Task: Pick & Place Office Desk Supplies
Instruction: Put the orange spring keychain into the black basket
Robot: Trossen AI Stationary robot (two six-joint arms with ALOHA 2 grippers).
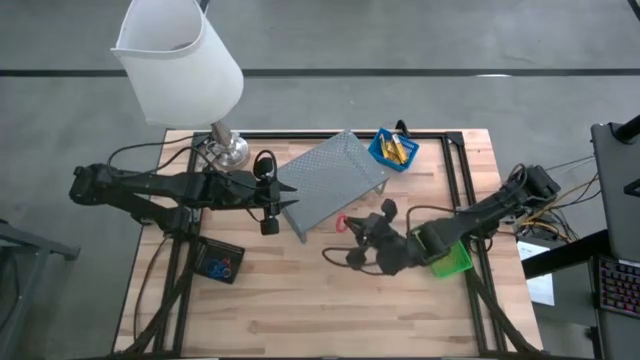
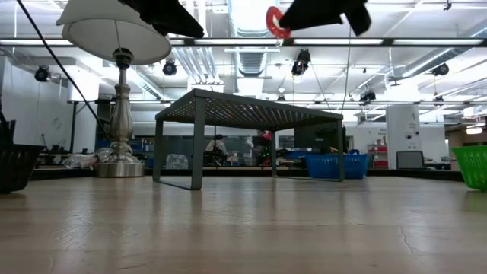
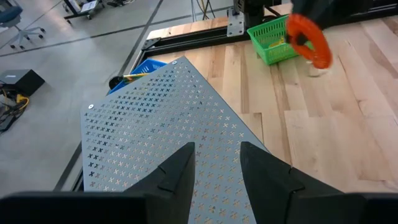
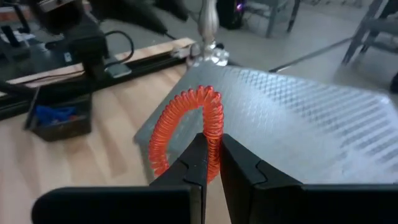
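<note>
My right gripper [image 4: 211, 148] is shut on a red coiled loop [image 4: 186, 121], high above the table just in front of a grey perforated metal stand [image 1: 330, 180]. The loop also shows in the high view [image 1: 341, 222] and near the top of the low view [image 2: 274, 21]. My left gripper [image 3: 216, 155] hovers open over the stand's left end, with nothing between its fingers. A black bin [image 1: 218, 262] holds blue loops at the near left. A blue bin [image 1: 393, 148] with yellow pieces stands at the far right. A green bin [image 1: 452, 262] sits under my right arm. My right gripper pinches one spot of the red loop's coil [image 4: 215, 138] between its two fingertips. The fingers come nearly level, slanting from the table's right side. The loop is lifted clear and stands up beyond the fingertips as an open ring.
A lamp with a white shade [image 1: 180, 60] and a metal base [image 1: 225, 150] stands at the far left, close to my left arm. Black frame rails [image 1: 455, 180] run along the table's sides. Bare wood lies along the near edge [image 1: 330, 310].
</note>
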